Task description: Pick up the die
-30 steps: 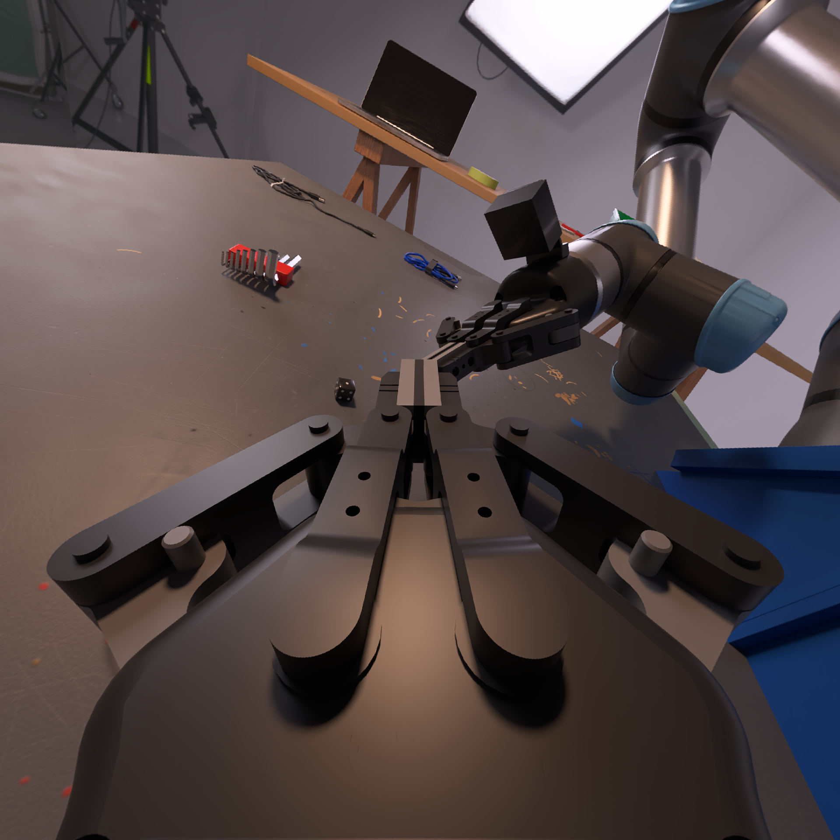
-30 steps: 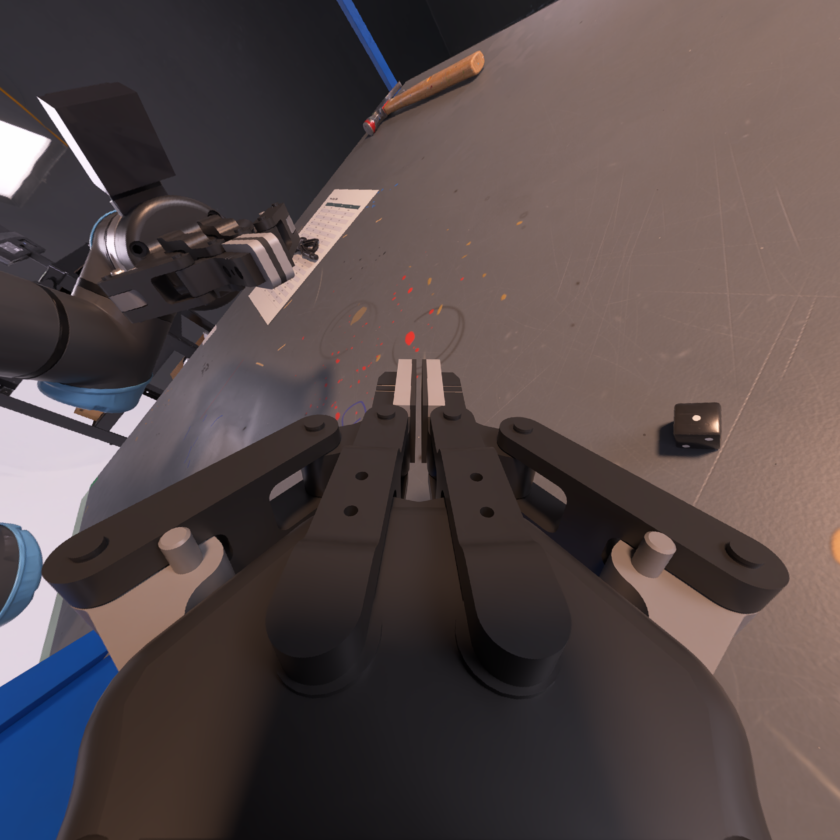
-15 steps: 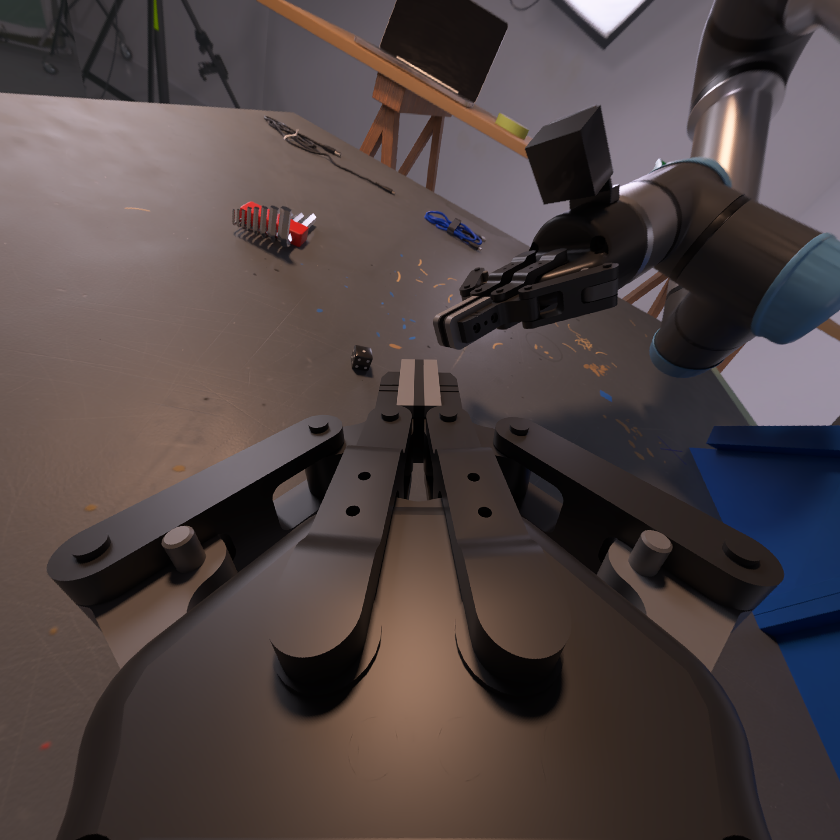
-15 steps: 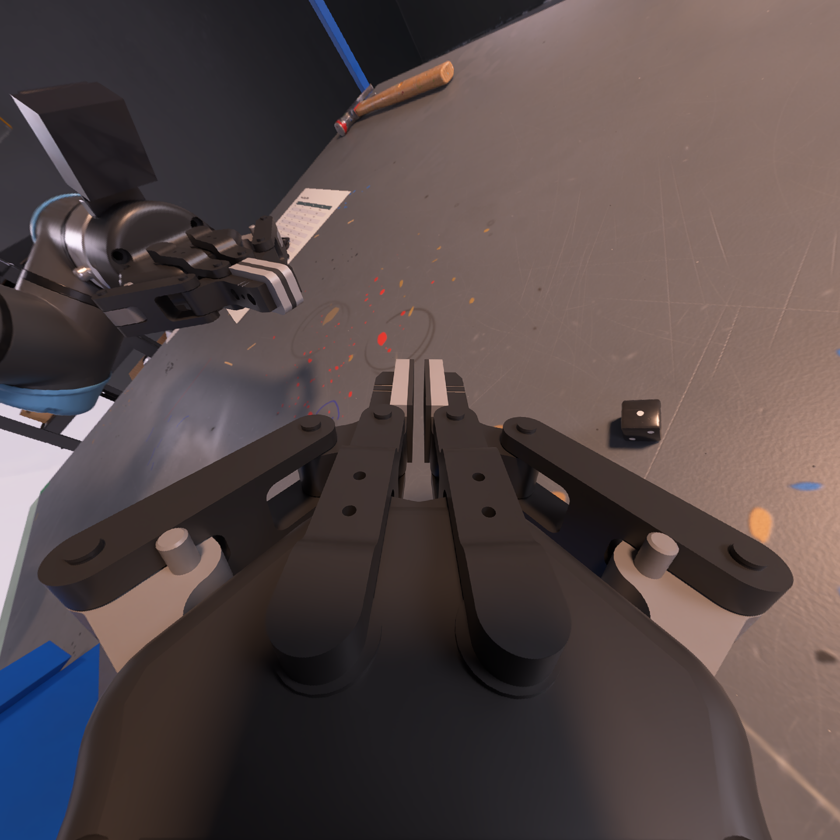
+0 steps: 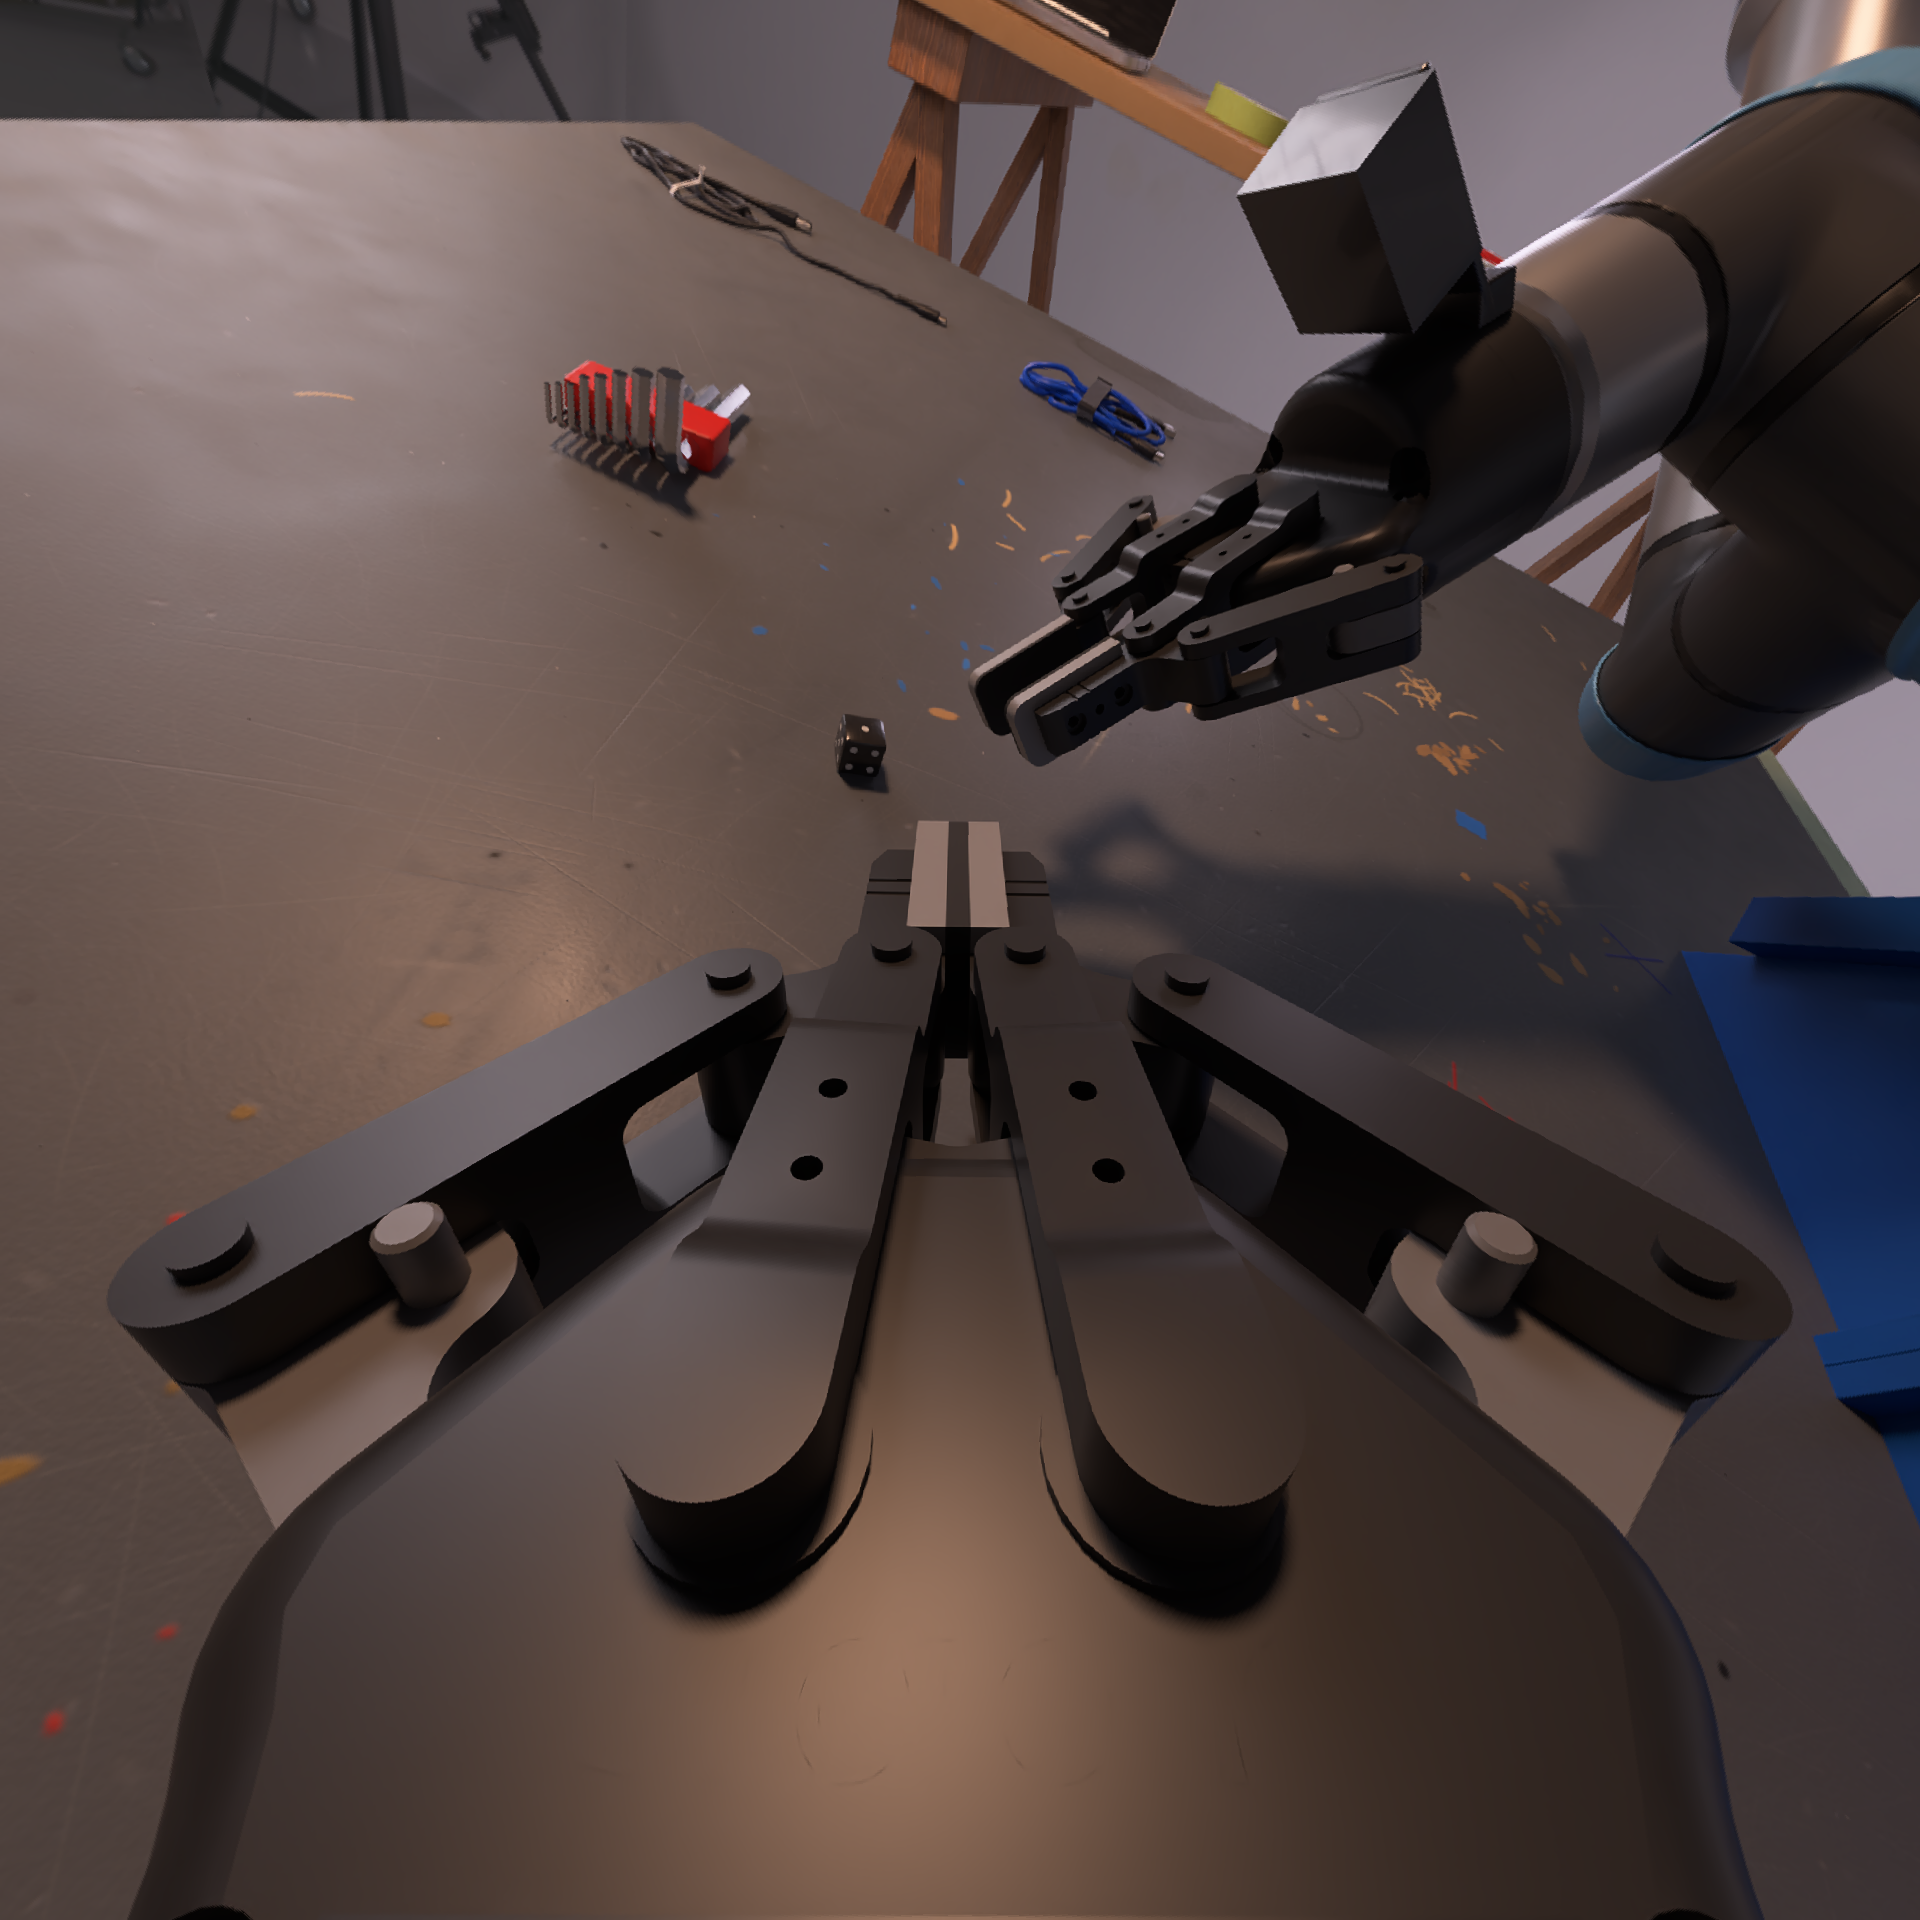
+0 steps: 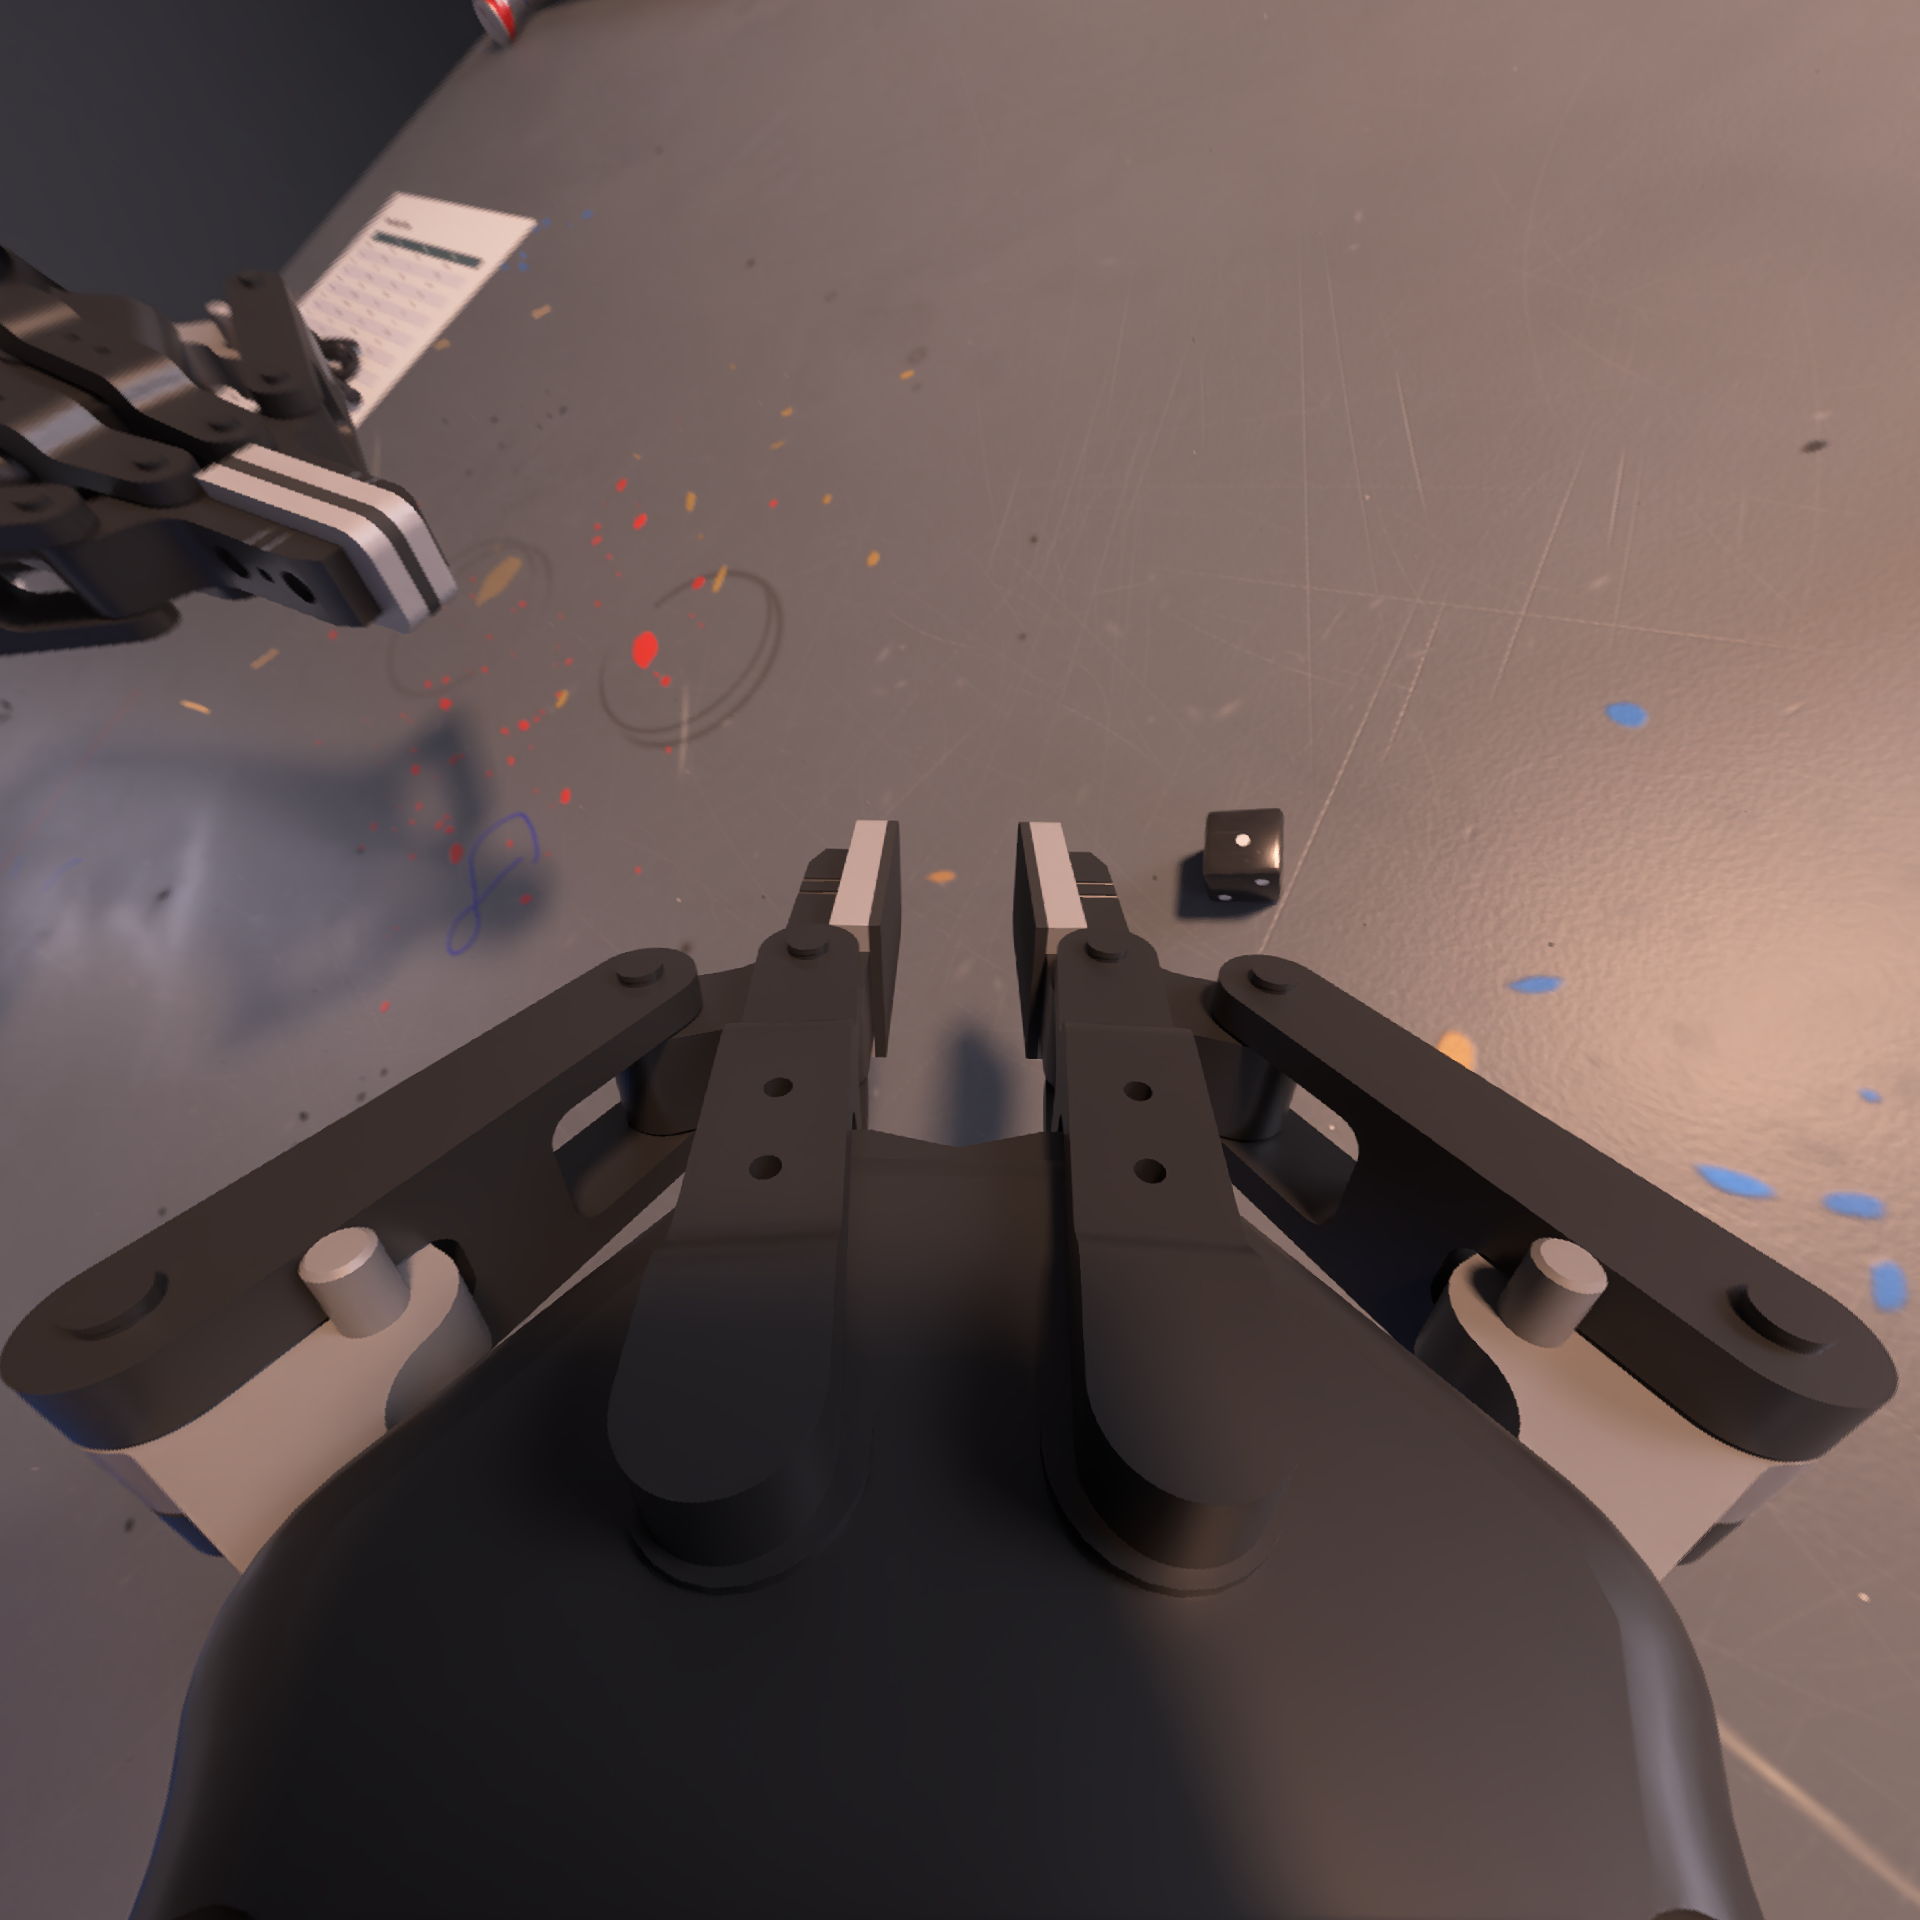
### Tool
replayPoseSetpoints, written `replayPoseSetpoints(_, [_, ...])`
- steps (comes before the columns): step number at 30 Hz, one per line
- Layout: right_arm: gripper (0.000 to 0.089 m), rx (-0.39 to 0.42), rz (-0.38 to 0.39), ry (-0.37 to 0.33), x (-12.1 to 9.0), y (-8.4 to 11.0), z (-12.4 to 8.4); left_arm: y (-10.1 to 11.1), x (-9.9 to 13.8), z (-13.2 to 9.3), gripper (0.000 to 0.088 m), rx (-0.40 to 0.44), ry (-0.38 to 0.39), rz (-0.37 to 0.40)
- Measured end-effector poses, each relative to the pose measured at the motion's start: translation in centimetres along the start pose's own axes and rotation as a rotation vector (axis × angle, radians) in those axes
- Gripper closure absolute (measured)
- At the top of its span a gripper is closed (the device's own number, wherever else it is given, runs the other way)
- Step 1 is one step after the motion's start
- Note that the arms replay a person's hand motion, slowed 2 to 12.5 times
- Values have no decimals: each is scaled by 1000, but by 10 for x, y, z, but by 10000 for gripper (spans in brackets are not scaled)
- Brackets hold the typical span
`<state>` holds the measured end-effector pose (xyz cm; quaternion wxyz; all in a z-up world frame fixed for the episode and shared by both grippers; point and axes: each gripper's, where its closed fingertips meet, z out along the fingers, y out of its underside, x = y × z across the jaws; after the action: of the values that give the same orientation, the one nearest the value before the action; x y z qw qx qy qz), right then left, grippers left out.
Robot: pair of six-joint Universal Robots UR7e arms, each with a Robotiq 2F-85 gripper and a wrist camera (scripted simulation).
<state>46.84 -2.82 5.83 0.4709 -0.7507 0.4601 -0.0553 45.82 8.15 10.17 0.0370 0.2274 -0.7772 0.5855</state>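
Grippers: your right gripper (image 6: 956,873) has its jaws parted with nothing between them; your left gripper (image 5: 957,873) has its jaws pressed together, empty, the pale flat pads (image 5: 932,873) face to face.
Die position: the die (image 6: 1242,852) sits flat on the table (image 6: 1455,416), just beside your right gripper's outer fingertip and slightly ahead of it, outside the gap. From the left wrist view you see the same die (image 5: 860,745) to the left of both grippers' fingertips.
Die handling: judge it small, light, hard and rigid, a glossy black cube with white pips and softened edges. You can expect it to be slippery and to skid or pop out if pinched on a corner.
Where to hold: take two opposite flat faces, pads square to them, low enough to catch the cube's middle.
Next move: you likely need to shift the right gripper sideways until the die lies between the fingers, then lower.
Table: matte grey-brown, scratched, flecked with red, orange and blue paint, with faint ring marks.
Mid-distance: a printed paper sheet (image 6: 416,291) lies flat beyond the left gripper.
Farther off: a red holder of metal hex keys (image 5: 649,416), a coiled blue cable (image 5: 1096,407), a black cord (image 5: 748,213).
Beyond the table: a wooden trestle (image 5: 966,156).
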Motion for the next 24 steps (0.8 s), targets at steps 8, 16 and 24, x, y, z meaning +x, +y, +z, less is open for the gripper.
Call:
replayPoseSetpoints(8, [608,-67,-55,60,12,15,7,7,2,3,882,-36,1,-7])
replayPoseSetpoints(16, [603,-78,-77,114,23,19,13,11,4,4,882,-44,11,-20])
replayPoseSetpoints(24, [606,-95,-70,184,38,22,15,10,4,3,882,-41,11,-31])
